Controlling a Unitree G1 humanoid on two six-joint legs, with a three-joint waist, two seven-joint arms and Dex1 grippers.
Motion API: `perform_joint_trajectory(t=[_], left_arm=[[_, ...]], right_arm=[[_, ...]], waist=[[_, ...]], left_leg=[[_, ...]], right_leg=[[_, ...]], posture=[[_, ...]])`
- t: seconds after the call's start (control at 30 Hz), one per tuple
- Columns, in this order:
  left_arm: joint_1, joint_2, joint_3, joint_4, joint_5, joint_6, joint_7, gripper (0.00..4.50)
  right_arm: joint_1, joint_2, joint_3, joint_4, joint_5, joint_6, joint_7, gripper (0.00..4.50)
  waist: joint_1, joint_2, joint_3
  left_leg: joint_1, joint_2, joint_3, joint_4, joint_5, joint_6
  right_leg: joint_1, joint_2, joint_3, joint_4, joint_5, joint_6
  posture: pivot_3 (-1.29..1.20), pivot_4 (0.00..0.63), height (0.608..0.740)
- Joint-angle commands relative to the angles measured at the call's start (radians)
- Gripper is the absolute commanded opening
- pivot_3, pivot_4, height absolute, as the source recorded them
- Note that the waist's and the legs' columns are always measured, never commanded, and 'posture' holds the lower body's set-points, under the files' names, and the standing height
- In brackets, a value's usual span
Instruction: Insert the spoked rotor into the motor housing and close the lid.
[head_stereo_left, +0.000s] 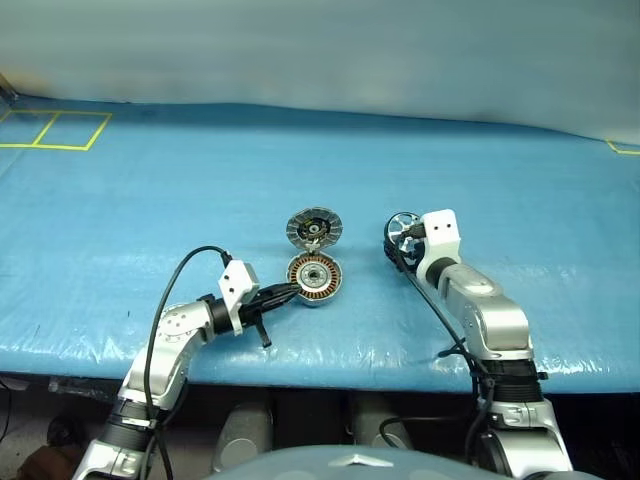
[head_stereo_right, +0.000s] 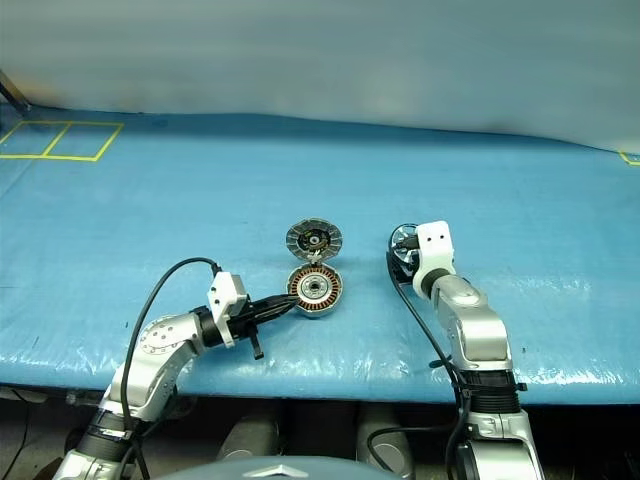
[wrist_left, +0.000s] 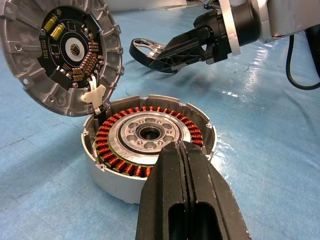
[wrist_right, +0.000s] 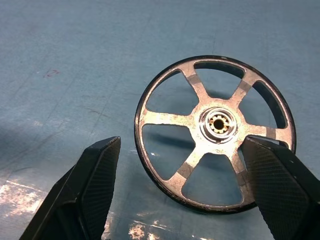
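Blue, glossy, wrinkled surface (head_stereo_left: 150, 200). One round metal motor housing (head_stereo_left: 315, 279) near centre, copper windings exposed; its finned lid (head_stereo_left: 314, 228) open behind. One six-spoked rotor (wrist_right: 215, 134) lies right, between the right claw (wrist_right: 187, 187)'s parted fingers. Left claw (wrist_left: 186, 165) pinched together, at the housing's rim.

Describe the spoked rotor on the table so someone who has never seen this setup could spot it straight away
On the blue table, find the open motor housing with copper windings, near the front edge. To its right, the spoked rotor lies flat between the open right gripper's fingers. Unlike the finned lid behind the housing, it is a thin silver wheel with see-through spokes and a dark rim.
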Motion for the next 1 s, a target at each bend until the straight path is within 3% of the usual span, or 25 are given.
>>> perform_joint_trajectory(t=[0.03, 0.43, 0.53, 0.87, 1.0], left_arm=[[-0.001, 0.010, -0.007, -0.017, 0.010, -0.005, 0.006, 0.00], [0.006, 0.020, -0.023, -0.015, 0.022, -0.007, 0.014, 0.00], [0.006, 0.020, -0.024, -0.015, 0.023, -0.009, 0.018, 0.00], [0.008, 0.020, -0.021, -0.010, 0.029, -0.016, 0.029, 0.00], [0.010, 0.019, -0.017, -0.010, 0.031, -0.019, 0.035, 0.00]], right_arm=[[-0.025, 0.012, -0.039, -0.044, 0.048, 0.007, 0.004, 3.98], [-0.043, 0.035, -0.076, -0.006, 0.080, 0.029, -0.057, 3.98], [-0.041, 0.031, -0.071, -0.003, 0.075, 0.031, -0.064, 3.39], [-0.042, 0.016, -0.046, 0.015, 0.055, 0.035, -0.066, 0.20], [-0.045, 0.008, -0.022, 0.036, 0.029, 0.026, -0.072, 0.20]], waist=[[0.000, 0.000, 0.000], [0.000, 0.001, 0.000], [0.000, 0.001, 0.000], [-0.001, 0.001, 0.000], [-0.002, 0.001, 0.000]], left_leg=[[0.000, 0.000, 0.000, 0.000, 0.000, 0.000], [0.000, 0.000, 0.000, -0.002, 0.000, 0.000], [0.000, 0.000, 0.000, -0.002, 0.000, 0.000], [0.001, 0.000, 0.000, -0.002, 0.000, 0.000], [0.001, 0.000, 0.000, -0.002, 0.000, 0.000]], right_leg=[[0.000, 0.000, 0.000, 0.000, 0.000, 0.000], [-0.001, 0.000, 0.000, 0.000, 0.000, -0.001], [-0.001, 0.000, 0.000, 0.000, 0.000, -0.001], [0.000, 0.000, 0.000, -0.001, 0.000, -0.001], [0.000, 0.000, 0.000, 0.000, 0.000, -0.001]], posture=[[0.00, 0.150, 0.740], [0.00, 0.150, 0.740], [0.00, 0.150, 0.740], [0.00, 0.150, 0.740], [0.00, 0.150, 0.740]])
